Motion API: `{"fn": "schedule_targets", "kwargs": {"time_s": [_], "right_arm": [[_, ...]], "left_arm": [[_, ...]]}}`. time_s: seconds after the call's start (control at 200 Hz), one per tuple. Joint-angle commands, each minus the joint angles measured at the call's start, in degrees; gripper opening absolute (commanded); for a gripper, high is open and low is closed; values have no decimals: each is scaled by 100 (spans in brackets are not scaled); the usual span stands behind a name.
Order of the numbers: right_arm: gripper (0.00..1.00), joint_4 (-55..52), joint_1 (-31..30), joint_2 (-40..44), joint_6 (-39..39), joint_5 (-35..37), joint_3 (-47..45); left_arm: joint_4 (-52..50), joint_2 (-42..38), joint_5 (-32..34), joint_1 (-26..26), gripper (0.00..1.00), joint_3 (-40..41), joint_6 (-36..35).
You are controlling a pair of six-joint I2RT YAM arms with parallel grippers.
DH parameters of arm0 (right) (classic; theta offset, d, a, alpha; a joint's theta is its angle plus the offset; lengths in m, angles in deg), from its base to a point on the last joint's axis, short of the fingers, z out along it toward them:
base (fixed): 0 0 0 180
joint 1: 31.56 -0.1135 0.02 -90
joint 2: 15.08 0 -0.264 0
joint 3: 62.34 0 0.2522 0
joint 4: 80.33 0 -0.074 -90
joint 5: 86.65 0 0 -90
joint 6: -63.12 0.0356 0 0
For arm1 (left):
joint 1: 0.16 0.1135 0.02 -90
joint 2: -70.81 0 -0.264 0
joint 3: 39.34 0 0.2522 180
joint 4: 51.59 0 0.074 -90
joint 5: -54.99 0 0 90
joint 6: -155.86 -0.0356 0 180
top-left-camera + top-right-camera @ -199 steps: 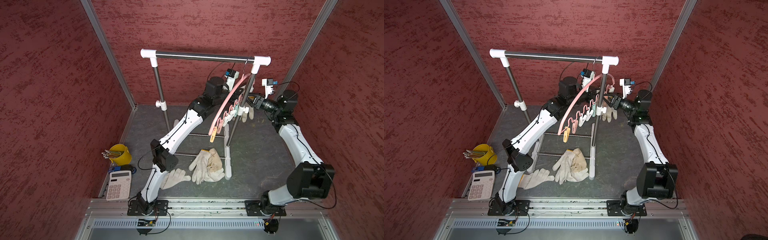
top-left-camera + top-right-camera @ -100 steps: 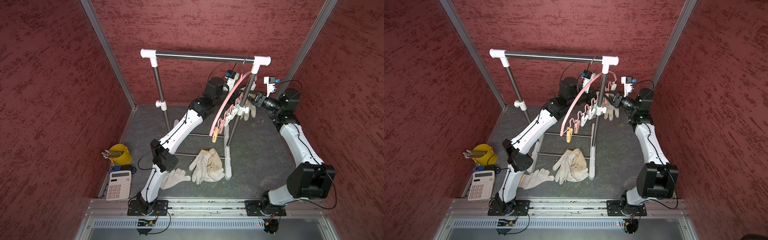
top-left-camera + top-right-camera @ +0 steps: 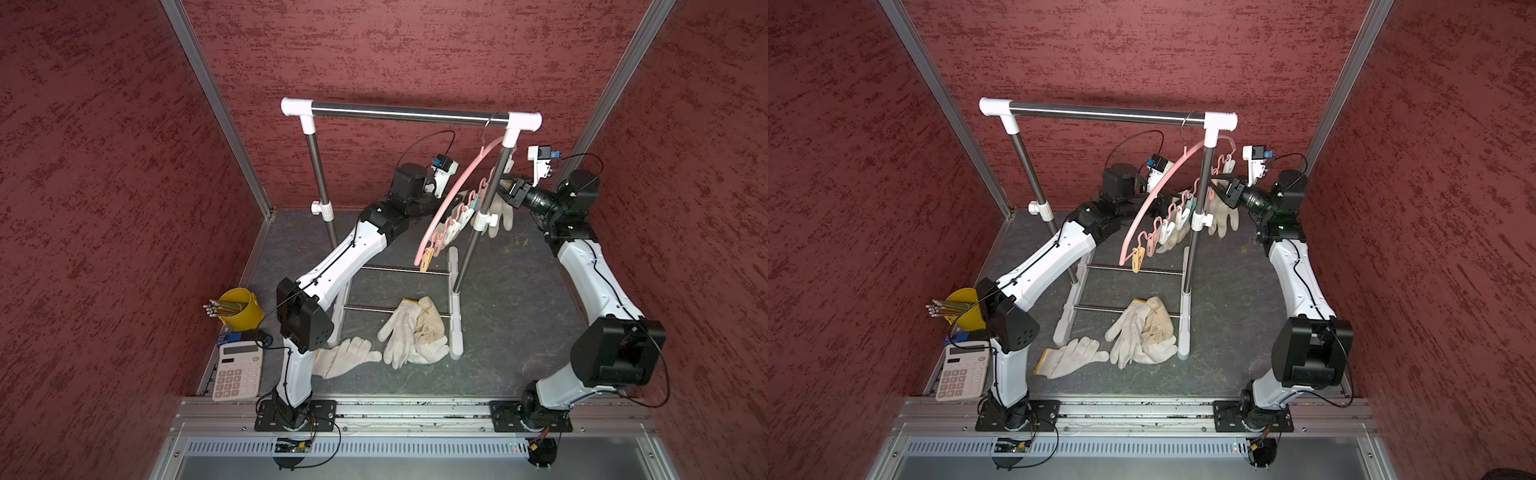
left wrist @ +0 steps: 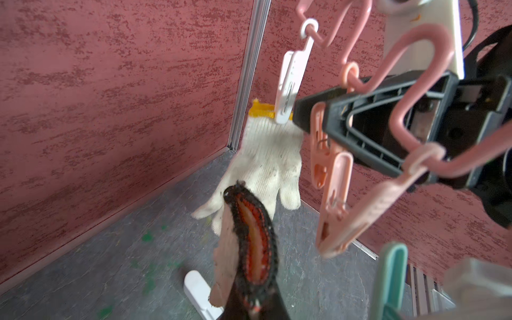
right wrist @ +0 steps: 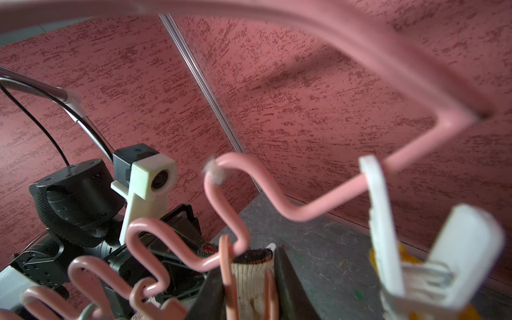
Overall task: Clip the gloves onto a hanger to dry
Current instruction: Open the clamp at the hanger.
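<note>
At the right gripper (image 4: pixel 311 123): jaws pinched onto the upper handle ends of a pink clip (image 4: pixel 336 177) that hangs from the hanger (image 5: pixel 388 58). Reads as a squeeze to spring the clip's mouth, a job that leaves feeding the cloth to the other arm. The left gripper (image 4: pixel 253 303) is closed on a beige glove (image 4: pixel 225 249), held below the cuff so the dark-edged, red-lined cuff stands free as the part to be bitten. In the right wrist view that cuff shows between the clip's two pink arms, so it looks lined up; whether it sits inside the mouth, cannot tell. Next along the rail, a white clip (image 4: pixel 291 83) already bites the yellow cuff of an off-white glove (image 4: pixel 266 160), fingers hanging down, clear of the floor; cuff-up probably so it airs. The hanger's wire hook sits over the steel rack (image 3: pixel 407 112) near its right post, and the pink bar slants down toward the left arm with other clips dangling along it. Further out, on the grey floor (image 3: pixel 519 291) by the rack's foot: a heap of gloves (image 3: pixel 415 332), one of them more beige, and a single glove (image 3: pixel 349 357) just beside the left arm. Judgement: second glove going up, most of the job left.
</note>
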Motion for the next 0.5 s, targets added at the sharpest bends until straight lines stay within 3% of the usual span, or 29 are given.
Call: {"fn": "schedule_targets", "kwargs": {"time_s": [0.0,0.271,0.496], "right_arm": [[24,9,-99,-228,-15,245,333],[23,-475,-517,-848,-163,367,1180],[23,-834,-894,-1249,-321,388,1690]], "left_arm": [[726,-353,-478,180,0,401,-5],[830,-416,-1261,425,0,729,-147],[879,-224,-1920,561,0,552,-310]]}}
